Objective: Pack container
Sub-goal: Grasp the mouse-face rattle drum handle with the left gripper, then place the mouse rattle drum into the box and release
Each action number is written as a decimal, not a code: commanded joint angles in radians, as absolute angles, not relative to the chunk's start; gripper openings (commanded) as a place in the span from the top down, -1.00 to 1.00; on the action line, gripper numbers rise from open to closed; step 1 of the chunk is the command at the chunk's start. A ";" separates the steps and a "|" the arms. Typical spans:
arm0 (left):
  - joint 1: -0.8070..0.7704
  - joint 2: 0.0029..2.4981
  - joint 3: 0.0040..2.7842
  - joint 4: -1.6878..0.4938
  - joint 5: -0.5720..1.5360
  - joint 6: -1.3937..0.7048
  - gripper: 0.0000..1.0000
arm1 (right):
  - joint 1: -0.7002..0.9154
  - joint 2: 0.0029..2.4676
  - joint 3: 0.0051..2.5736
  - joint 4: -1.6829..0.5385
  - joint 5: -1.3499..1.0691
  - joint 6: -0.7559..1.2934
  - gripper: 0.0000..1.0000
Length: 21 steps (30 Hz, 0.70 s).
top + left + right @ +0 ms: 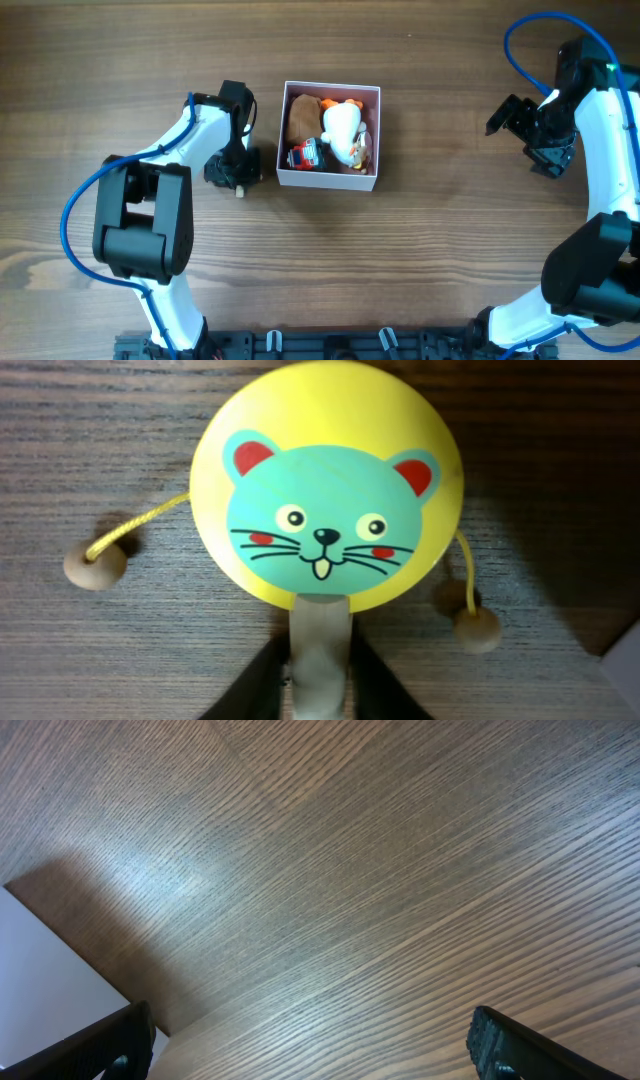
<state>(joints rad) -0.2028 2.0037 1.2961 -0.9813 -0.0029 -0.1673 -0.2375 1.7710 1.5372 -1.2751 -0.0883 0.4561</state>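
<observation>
The container (330, 181) is a square white box with a pink inside, at the table's middle. It holds a brown plush (299, 118), a white duck toy (341, 128) and a small red toy (303, 155). My left gripper (234, 172) is just left of the box, low over the table. It is shut on the pale wooden handle (320, 650) of a round yellow rattle drum (325, 490) with a teal mouse face, which lies flat on the wood. My right gripper (526, 138) is open and empty at the far right, also in the right wrist view (315, 1055).
Two wooden beads on yellow strings (95, 565) (477, 628) lie either side of the drum. A white corner, likely the box wall (626, 660), shows at the left wrist view's right edge. The box's pale outer wall shows in the right wrist view.
</observation>
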 commanded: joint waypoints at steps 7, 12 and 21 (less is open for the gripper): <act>-0.198 1.981 1.375 -1.105 -0.033 -0.177 0.92 | -0.236 1.785 1.530 -1.280 -0.068 0.470 -0.99; -0.230 1.885 1.602 -1.296 0.014 -0.176 0.92 | -0.236 1.785 1.530 -1.280 -0.068 0.471 -0.99; -0.456 1.728 1.750 -1.174 0.067 -0.177 0.92 | -0.236 1.785 1.530 -1.284 -0.068 0.471 -0.99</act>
<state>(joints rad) -0.3523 1.7664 1.7378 -1.2255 0.0254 -0.1707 -0.2375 1.7710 1.5372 -1.2797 -0.0856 0.4561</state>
